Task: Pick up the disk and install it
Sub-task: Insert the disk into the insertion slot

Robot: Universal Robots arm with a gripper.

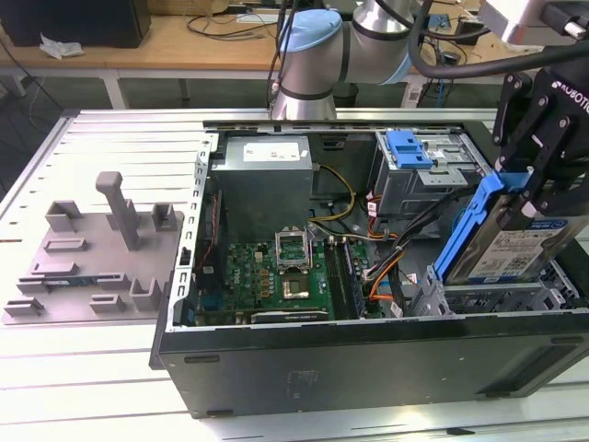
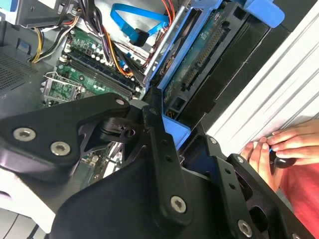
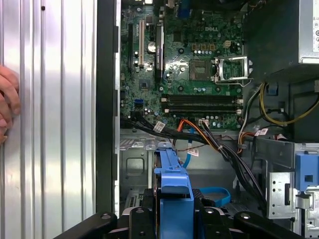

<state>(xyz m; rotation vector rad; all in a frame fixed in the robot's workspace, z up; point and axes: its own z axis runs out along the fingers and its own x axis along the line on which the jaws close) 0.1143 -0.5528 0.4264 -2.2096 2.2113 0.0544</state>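
- The picking up looks finished: the disk (image 1: 523,247) is off the counter (image 1: 92,368) and is carried by the hand (image 1: 537,189).
- The disk sits over the open computer case (image 1: 368,345), at the exterior view's right end of it. It is just above the metal drive cage (image 1: 502,296) there.
- It is not flat. It stands steeply tilted, with its blue frame (image 1: 467,230) turned toward the main board (image 1: 276,272) and its lower end pointing down at the cage.
- I judge that the installing is not yet done, because the disk is clearly not seated in the cage. I cannot tell whether its lower corner touches the cage.
- The hand is closed on the disk. In the first wrist view the blue frame (image 3: 173,191) is pressed between the two black fingers (image 3: 139,219), with no gap to see on either side.
- In the second wrist view the underside of the disk (image 2: 199,55) shows beyond the hand (image 2: 167,142), with its green board and its connector.
- The hand holds the disk and nothing else. The cables (image 1: 405,235) lie near the frame, and I cannot tell whether they touch it.
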